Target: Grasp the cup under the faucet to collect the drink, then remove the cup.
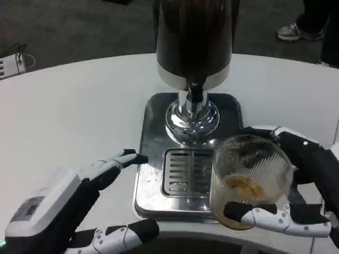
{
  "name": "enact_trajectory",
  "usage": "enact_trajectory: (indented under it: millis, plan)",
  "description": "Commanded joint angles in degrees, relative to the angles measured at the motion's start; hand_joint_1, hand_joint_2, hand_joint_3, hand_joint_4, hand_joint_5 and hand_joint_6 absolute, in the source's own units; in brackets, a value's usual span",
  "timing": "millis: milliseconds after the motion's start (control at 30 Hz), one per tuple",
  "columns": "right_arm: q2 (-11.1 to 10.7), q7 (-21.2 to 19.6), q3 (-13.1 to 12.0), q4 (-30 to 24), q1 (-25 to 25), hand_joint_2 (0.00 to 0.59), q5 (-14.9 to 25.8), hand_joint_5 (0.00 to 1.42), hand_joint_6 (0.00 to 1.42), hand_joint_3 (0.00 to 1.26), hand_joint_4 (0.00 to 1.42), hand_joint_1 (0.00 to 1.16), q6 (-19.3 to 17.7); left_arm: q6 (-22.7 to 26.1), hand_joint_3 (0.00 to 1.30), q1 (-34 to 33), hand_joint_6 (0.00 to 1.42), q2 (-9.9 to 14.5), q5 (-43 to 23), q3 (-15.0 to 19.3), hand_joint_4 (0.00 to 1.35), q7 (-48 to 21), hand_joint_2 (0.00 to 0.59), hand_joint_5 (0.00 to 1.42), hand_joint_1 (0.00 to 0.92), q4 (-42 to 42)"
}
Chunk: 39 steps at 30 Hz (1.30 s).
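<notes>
While right hand [296, 185] grips cup [249, 180], beside tray [151, 159] edge.

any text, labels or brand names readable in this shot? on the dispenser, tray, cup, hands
No readable text anywhere in the head view.
Drink dispenser: dark body and silver band, no lettering visible.
Drip tray: bare metal, no marks.
Ribbed glass cup, held by the right hand: no print.
Left hand: a small grey panel on its back, too blurred to read.

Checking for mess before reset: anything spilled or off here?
Wet droplets sit on the steel drip tray left of its grate. The ribbed glass cup, holding a little amber drink, is gripped by the right hand, right of the faucet.
</notes>
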Motion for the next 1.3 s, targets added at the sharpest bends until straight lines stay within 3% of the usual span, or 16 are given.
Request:
enact_trajectory:
  millis: [33,233,367,600,1300]
  plan:
    - [-1.2,1.6,-2.3,-3.5,1.0,0.239,3.2,1.42,1.42,1.07,1.31,0.93,-0.4,-1.2,0.23,1.6,0.25,0.5,0.8,-1.2,0.11,-1.1,0.085,0.16,0.0,-1.8]
    - [-2.4,3.0,-4.0,-5.4,2.7,0.239,4.8,1.42,1.42,1.07,1.31,0.93,-1.6,-2.1,0.21,3.3,0.24,0.7,2.4,-2.3,0.05,-2.0,0.085,0.11,0.0,-4.7]
    - [-2.9,3.7,-4.9,-6.8,4.1,0.239,5.9,1.42,1.42,1.08,1.31,0.93,-2.3,-2.1,0.12,4.5,0.15,1.4,4.5,-3.2,0.0,-3.5,0.086,0.01,0.0,-7.4]
    - [-3.6,4.8,-5.7,-8.6,5.8,0.239,6.8,1.42,1.42,1.08,1.31,0.93,-3.7,-1.3,0.0,5.8,0.04,2.8,8.1,-3.9,0.0,-6.6,0.075,0.0,0.0,-11.8]
    - [-4.1,5.8,-7.7,-11.0,9.3,0.239,8.5,1.42,1.42,1.09,1.32,0.93,-5.5,4.2,0.0,11.7,0.0,1.6,15.1,-2.8,0.0,-11.6,0.066,0.0,0.0,-20.5]
